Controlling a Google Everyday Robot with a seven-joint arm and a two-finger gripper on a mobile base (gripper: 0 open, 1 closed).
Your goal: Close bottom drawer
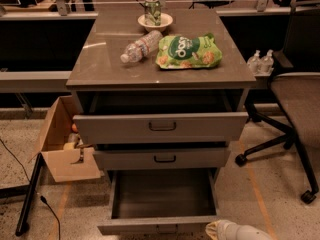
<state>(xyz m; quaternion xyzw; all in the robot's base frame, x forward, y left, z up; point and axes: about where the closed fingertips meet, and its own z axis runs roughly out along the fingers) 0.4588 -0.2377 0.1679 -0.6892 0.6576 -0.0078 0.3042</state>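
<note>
The bottom drawer (161, 198) is pulled far out of the cabinet (160, 129), with its long axis pointing back into it. The tool (235, 230) is low, just right of the drawer front. I cannot tell whether it is open or closed.

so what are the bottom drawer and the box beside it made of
The bottom drawer looks like matte grey-brown laminate or painted metal, with a smooth flat tray; which one is unclear. The box is plain brown cardboard, with folded open flaps. The gripper, at the bottom edge by the drawer's front right corner, has a pale smooth shell, probably plastic.
</note>
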